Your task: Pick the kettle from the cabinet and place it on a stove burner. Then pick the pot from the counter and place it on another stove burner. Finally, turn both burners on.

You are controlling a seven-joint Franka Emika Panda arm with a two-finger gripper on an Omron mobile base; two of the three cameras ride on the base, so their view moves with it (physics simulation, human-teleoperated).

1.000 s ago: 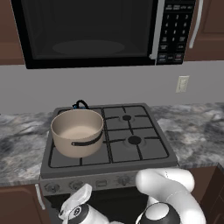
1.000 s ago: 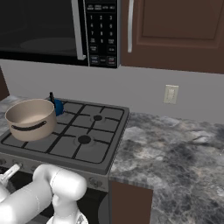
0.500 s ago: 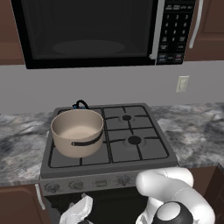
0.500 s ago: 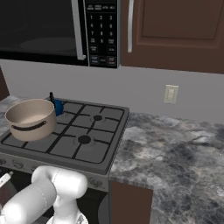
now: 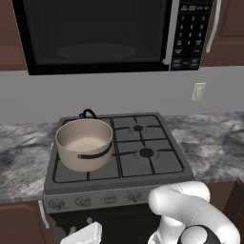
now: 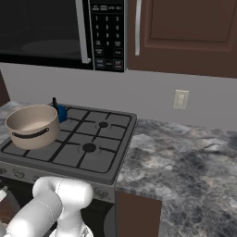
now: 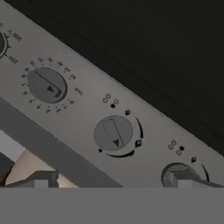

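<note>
While the pot (image 5: 85, 144) hides most of the kettle (image 5: 87, 114) behind it, three knobs (image 7: 113, 133) face the jaws, which look spread.

Pot (image 5: 85, 144) beige-tan, paler inside, dark handle; kettle (image 6: 60, 112) glossy dark blue; stove top (image 5: 157, 164) grey steel, black grates; counter (image 6: 185, 162) mottled grey, dark veins; cabinet (image 6: 185, 34) reddish-brown; knobs (image 7: 113, 133) grey; microwave (image 5: 95, 33) black; wall (image 5: 143, 93) pale grey
</note>
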